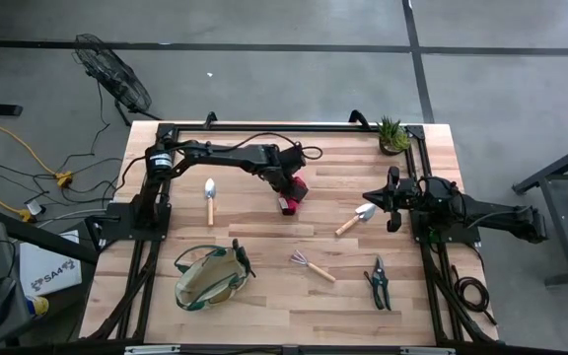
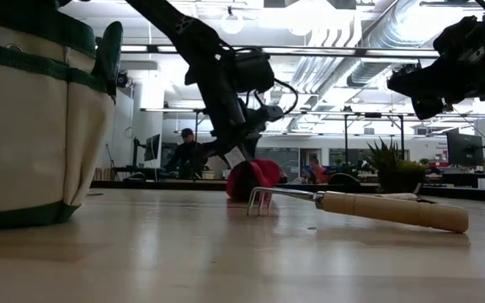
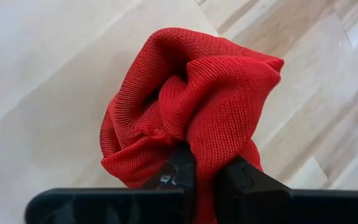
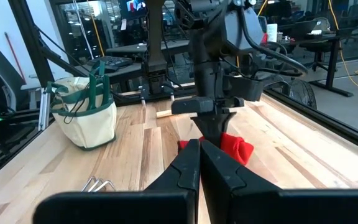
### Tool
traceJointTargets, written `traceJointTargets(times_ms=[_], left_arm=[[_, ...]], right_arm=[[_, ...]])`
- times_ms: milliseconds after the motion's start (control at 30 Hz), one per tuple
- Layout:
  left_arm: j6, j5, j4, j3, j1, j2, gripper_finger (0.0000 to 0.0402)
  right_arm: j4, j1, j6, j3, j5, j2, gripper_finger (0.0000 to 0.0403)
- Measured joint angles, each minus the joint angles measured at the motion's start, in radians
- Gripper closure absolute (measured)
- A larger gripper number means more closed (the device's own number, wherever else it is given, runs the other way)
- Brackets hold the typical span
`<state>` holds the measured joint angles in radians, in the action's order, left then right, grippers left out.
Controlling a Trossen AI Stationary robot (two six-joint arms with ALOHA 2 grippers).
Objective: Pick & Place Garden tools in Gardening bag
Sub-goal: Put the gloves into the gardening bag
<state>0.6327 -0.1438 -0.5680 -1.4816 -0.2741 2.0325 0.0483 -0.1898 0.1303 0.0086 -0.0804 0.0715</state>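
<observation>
My left gripper (image 1: 286, 189) reaches to the table's middle and is shut on the red cloth piece (image 1: 300, 188), a bunched knit wad (image 3: 191, 93). My right gripper (image 1: 393, 212) is shut and empty, high above the table at the right (image 2: 428, 84), near a wooden-handled trowel (image 1: 355, 219). A second trowel (image 1: 210, 199) lies flat left of the cloth. The claw rake (image 1: 313, 265) and dark green-handled pruners (image 1: 379, 282) lie flat near the front. The beige gardening bag (image 1: 205, 277) stands at the front left, mouth up. My left gripper pinches a gathered fold of the red cloth (image 3: 205, 146) between its two fingers, several layers together. The fingers come from above, pointing down (image 2: 236, 156). The rest of the cloth bulges out past the fingertips, low over the table; whether its underside (image 2: 255, 189) touches the wood cannot be told.
A small potted plant (image 1: 394, 136) stands at the far right corner. Black frame rails run along the table's left (image 1: 146, 256) and right (image 1: 432, 266) sides. Bare wood lies between the cloth and the bag. People sit in the room beyond the table (image 2: 183, 151).
</observation>
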Motion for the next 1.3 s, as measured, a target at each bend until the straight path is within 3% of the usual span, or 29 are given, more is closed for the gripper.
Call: traceJointTargets(times_ms=[200,500,833,1300], left_arm=[[-0.036,-0.001,-0.029,0.0,0.0,-0.078,0.0387],[-0.159,-0.042,-0.256,-0.001,0.04,-0.289,0.0387],[-0.157,0.062,-0.448,-0.001,0.176,-0.487,0.0387],[-0.106,0.182,-0.674,-0.001,0.346,-0.619,0.0387]], right_arm=[[0.0,0.0,0.0,0.0,0.0,0.0,0.04],[0.0,0.0,0.0,0.0,0.0,0.0,0.04],[-0.003,0.0,0.0,0.0,0.001,0.005,0.04],[0.0,0.0,0.0,0.0,0.0,0.013,0.04]])
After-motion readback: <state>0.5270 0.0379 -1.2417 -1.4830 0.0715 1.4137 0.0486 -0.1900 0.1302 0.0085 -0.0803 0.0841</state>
